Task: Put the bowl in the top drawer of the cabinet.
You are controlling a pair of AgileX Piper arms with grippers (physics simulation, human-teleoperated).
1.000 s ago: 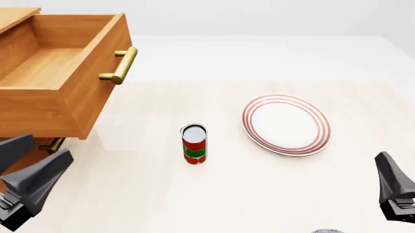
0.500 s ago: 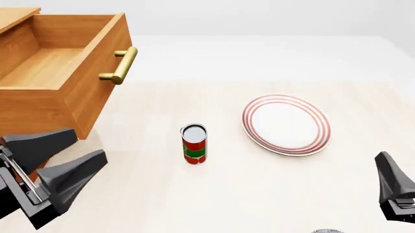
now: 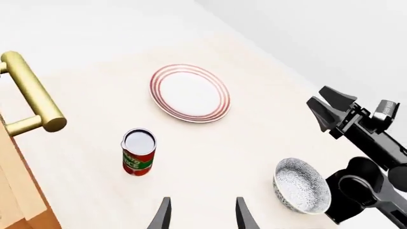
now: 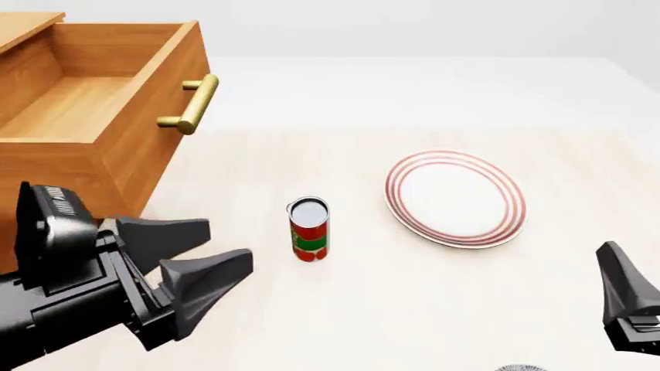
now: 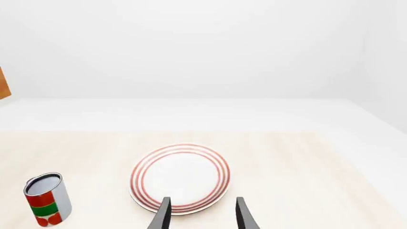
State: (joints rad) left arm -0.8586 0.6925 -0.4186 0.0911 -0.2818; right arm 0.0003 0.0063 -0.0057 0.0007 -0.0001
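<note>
Already pulled out, the top drawer (image 4: pixel 98 116) awaits; the speckled bowl (image 3: pixel 301 185) remains ungrasped — both the left gripper (image 4: pixel 196 259) and right gripper (image 5: pixel 200 212) are shown with fingers parted, so a reach to the bowl is required next.

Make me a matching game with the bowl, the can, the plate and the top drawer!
Things:
1. bowl
2. can
3. plate
4. top drawer

Descriptions:
A. pulled open, nothing inside
B. flat, white with red rings
C. speckled, sitting close by the right arm
D. standing upright, red and green

Pairs: 1-C, 2-D, 3-B, 4-A
</note>
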